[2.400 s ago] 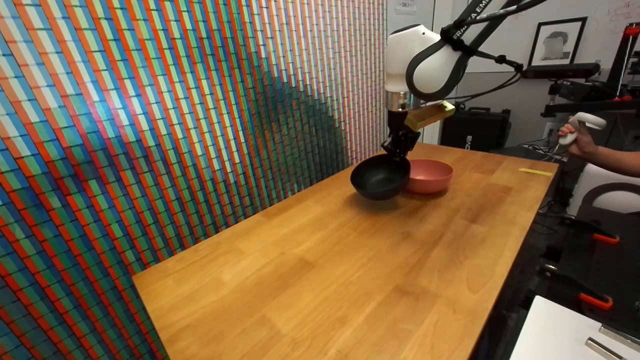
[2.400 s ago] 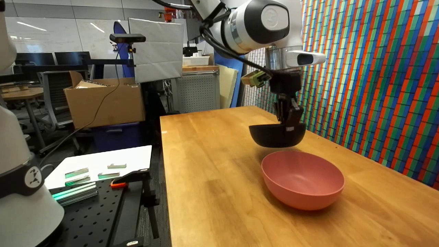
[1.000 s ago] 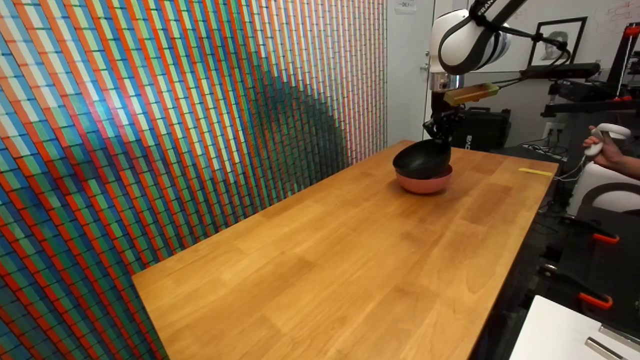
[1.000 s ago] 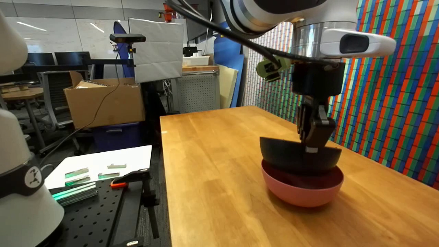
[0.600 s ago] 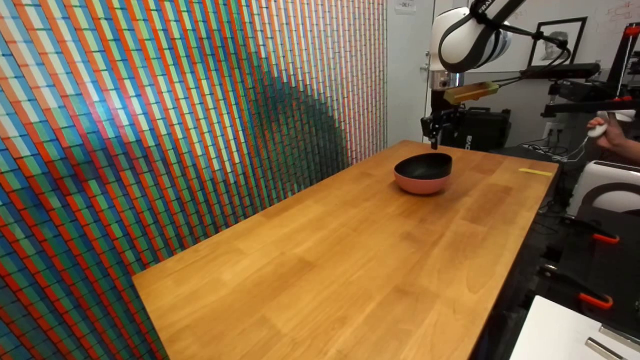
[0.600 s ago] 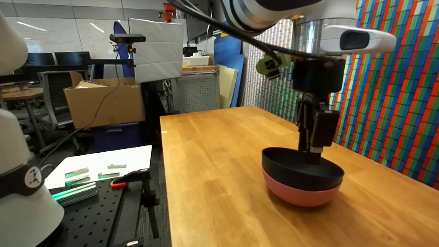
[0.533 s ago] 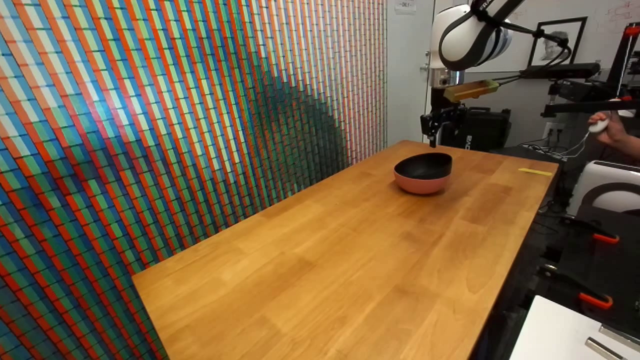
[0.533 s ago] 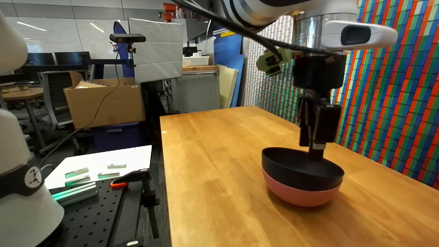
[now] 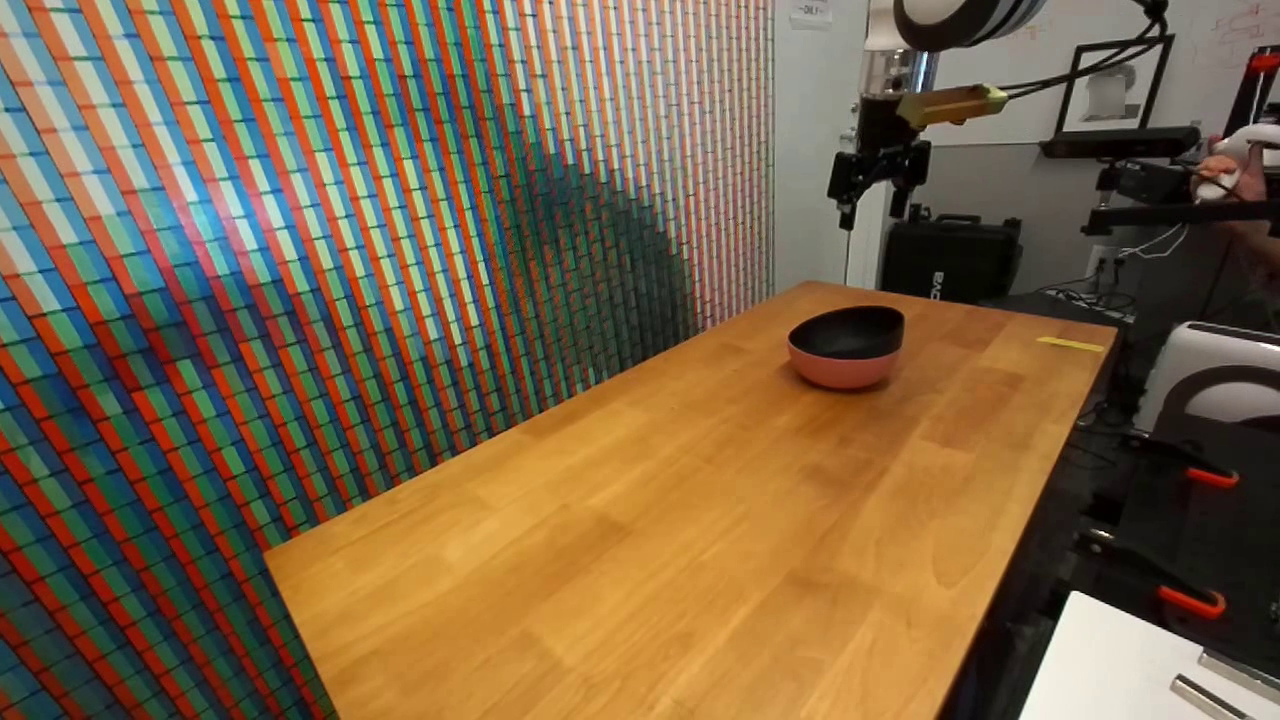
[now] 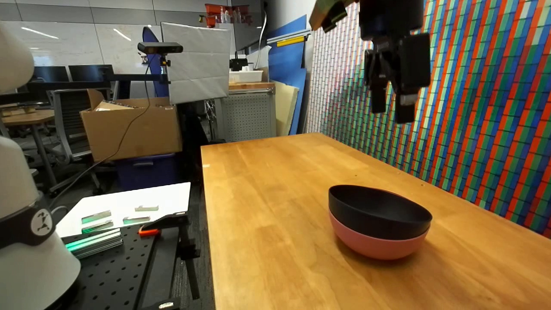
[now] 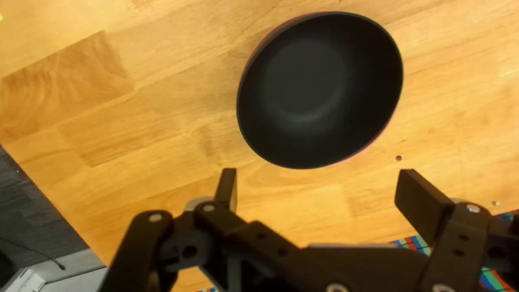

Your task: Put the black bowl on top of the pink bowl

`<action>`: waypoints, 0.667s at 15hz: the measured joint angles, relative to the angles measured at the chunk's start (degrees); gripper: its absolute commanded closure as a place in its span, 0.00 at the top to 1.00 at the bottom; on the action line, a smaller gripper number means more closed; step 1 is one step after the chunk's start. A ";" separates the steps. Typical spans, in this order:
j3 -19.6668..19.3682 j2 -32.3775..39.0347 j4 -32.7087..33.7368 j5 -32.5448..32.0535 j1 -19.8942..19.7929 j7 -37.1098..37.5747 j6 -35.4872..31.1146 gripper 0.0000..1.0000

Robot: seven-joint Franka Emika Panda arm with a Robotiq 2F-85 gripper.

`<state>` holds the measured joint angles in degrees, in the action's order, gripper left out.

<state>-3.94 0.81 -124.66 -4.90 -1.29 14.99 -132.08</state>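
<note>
The black bowl (image 10: 379, 207) rests inside the pink bowl (image 10: 383, 247), its rim slightly tilted. Both exterior views show this stack, with the black bowl (image 9: 850, 333) covering the inside of the pink bowl (image 9: 845, 373). High above the two hangs my gripper (image 9: 873, 218), its fingers spread and touching nothing. In the wrist view the black bowl (image 11: 316, 89) lies ahead of the gripper (image 11: 316, 174), and bare wood shows between the fingers. Only thin slivers of the pink bowl's edge appear there.
The stack stands on a long wooden table (image 9: 640, 540) beside a wall of coloured tiles (image 9: 400, 250). A yellow strip (image 9: 1070, 344) lies near the table's far edge. A white board (image 10: 129, 204) with small pieces is beside the table. A person's hand (image 9: 1222, 175) holds a controller.
My gripper carried the black bowl over the pink bowl and set it inside. The jaws opened and let go, and the arm has since risen well clear. The bowls have stayed put since the release.
</note>
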 measured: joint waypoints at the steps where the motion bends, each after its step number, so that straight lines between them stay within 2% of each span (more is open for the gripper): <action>1: 0.72 -1.72 0.04 0.00 0.14 -0.96 1.28 1.00; 5: 2.87 -7.19 1.53 1.69 1.02 -7.32 8.65 1.00; 10: 3.16 -9.49 4.96 3.81 1.56 -15.42 17.76 1.00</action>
<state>-0.79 -8.69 -119.71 -1.09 0.26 -0.43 -114.32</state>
